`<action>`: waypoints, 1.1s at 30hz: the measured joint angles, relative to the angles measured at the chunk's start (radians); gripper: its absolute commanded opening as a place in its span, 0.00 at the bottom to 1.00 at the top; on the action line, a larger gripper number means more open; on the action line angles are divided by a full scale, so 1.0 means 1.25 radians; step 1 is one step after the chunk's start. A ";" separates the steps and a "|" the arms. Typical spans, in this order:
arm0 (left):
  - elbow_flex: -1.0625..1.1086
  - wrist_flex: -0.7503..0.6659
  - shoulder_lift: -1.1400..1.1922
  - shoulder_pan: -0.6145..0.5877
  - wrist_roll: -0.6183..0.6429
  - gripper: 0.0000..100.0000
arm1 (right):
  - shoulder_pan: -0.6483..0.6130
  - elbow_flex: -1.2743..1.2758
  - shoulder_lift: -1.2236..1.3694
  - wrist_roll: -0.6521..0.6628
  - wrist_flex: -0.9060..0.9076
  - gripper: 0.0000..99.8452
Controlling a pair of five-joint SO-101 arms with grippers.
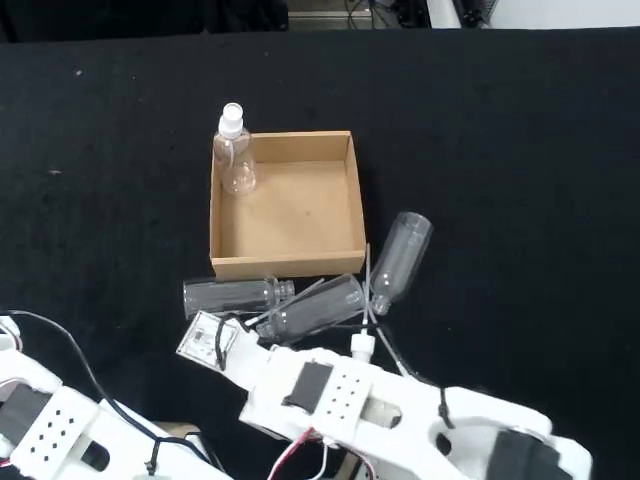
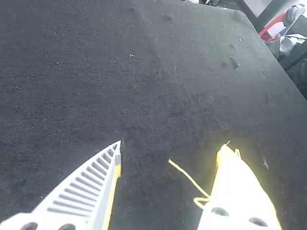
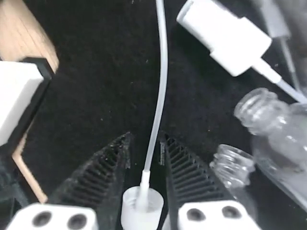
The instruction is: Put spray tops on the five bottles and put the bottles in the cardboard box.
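My right gripper point(image 3: 144, 140) is shut on a spray top point(image 3: 142, 207); its thin tube point(image 3: 160, 72) runs out between the black fingers. Close by lie another white spray top point(image 3: 223, 36) and two open bottle necks point(image 3: 256, 108) point(image 3: 232, 165). From above, the cardboard box point(image 1: 214, 215) sits mid-table, with one topped bottle point(image 1: 233, 150) upright at its far left corner. Three capless clear bottles point(image 1: 230, 295) point(image 1: 315, 307) point(image 1: 400, 255) lie by the box's near side, with a loose spray top point(image 1: 362, 347) at the right arm point(image 1: 340, 395). My left gripper point(image 2: 172, 144) hangs open over bare black cloth.
The small white board with a black cable near the box's front left corner is the camera on my right gripper point(image 3: 14, 100). The left arm point(image 1: 40, 420) sits at the near left corner. Black cloth point(image 1: 520, 150) covers the table.
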 measured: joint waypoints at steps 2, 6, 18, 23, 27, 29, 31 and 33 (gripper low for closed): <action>0.000 0.000 0.000 0.000 0.000 0.22 | 0.000 -0.014 0.032 0.000 0.001 0.04; 0.000 0.000 0.000 0.000 0.000 0.22 | 0.001 -0.014 0.039 0.000 0.005 0.04; 0.000 0.000 0.000 0.000 0.000 0.22 | 0.001 0.020 -0.113 -0.001 0.014 0.09; 0.000 0.000 0.000 0.000 0.000 0.22 | 0.001 0.023 -0.123 0.002 0.014 0.10; 0.000 0.000 0.000 0.000 0.000 0.22 | 0.001 0.033 -0.123 0.005 0.014 0.10; 0.000 0.000 0.000 0.000 0.000 0.22 | 0.001 0.033 -0.123 0.005 0.014 0.09; 0.000 0.000 0.000 0.000 0.000 0.22 | 0.001 0.032 -0.123 0.005 0.014 0.06; 0.000 0.000 0.000 0.000 0.000 0.22 | 0.001 0.032 -0.123 0.005 0.014 0.04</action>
